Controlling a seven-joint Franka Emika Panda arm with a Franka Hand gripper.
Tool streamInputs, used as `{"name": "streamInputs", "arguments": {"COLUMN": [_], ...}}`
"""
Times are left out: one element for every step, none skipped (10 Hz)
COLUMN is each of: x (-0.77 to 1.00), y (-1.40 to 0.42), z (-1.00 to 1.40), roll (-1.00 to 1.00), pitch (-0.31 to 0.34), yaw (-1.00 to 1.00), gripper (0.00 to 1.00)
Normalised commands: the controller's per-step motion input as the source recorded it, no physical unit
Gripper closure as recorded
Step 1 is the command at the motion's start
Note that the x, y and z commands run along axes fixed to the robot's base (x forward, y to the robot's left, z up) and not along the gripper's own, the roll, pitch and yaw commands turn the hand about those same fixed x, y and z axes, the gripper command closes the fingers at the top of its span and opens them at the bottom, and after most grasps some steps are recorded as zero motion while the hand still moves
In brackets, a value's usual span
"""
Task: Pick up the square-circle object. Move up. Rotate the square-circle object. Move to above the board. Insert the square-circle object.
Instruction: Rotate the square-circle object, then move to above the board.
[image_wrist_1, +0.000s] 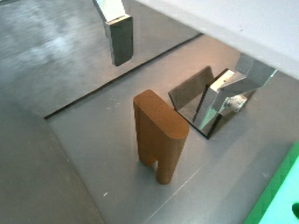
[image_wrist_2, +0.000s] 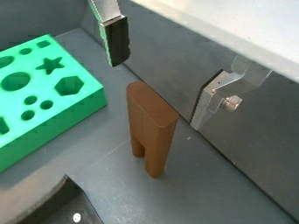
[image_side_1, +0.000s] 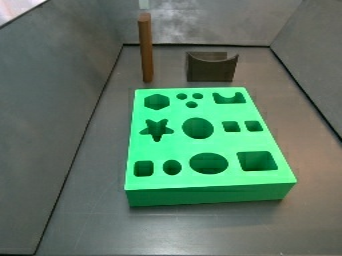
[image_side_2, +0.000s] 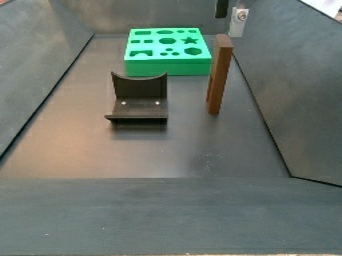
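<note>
The square-circle object (image_wrist_1: 160, 136) is a brown slab that stands upright on its two prongs on the grey floor. It shows in both wrist views (image_wrist_2: 149, 127) and both side views (image_side_1: 144, 48) (image_side_2: 218, 80). My gripper (image_wrist_1: 162, 66) hangs above and beside its rounded top, apart from it, open and empty. Two fingers show in each wrist view (image_wrist_1: 121, 37) (image_wrist_2: 115, 39). The green board (image_side_1: 201, 190) with its cut-out holes lies flat close by (image_wrist_2: 70, 114) (image_side_2: 167, 62).
A dark grey block with a curved notch (image_side_1: 210, 65) (image_side_2: 138, 100) stands on the floor near the brown piece. The silver bracket (image_wrist_2: 222, 92) (image_wrist_1: 228, 98) in the wrist views is a finger of my gripper. Walls enclose the floor on all sides.
</note>
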Motion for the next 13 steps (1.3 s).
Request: {"name": "streamInputs", "arguments": {"x": [0.04,0.00,0.01,0.02,0.02,0.01,0.01,0.01,0.01,0.00,-0.17,-0.17,-0.16], "y": [0.02,0.00,0.00,0.00,0.00,0.00,0.01,0.01,0.01,0.00,0.17,0.17,0.16], "z": [-0.02,-1.00,-1.00,-1.00,-0.98,-0.77,-0.66,-0.45,-0.24,0.00,1.00,1.00,1.00], "roll": [0.01,0.01,0.01,0.01,0.01,0.00,-0.01,-0.01,-0.02,-0.03,-0.07,-0.07,-0.07], "pitch": [0.044,0.044,0.028,-0.006,-0.020,-0.033,-0.039,-0.049,-0.051,-0.052,0.063,0.068,0.050], "yaw": [-0.33,-0.19,-0.13,-0.09,-0.07,-0.06,-0.05,-0.05,-0.04,-0.04,-0.10,-0.10,-0.08], "gripper": [0.00,0.00,0.00,0.00,0.00,0.00,0.00,0.00,0.00,1.00,1.00,1.00,1.00]}}
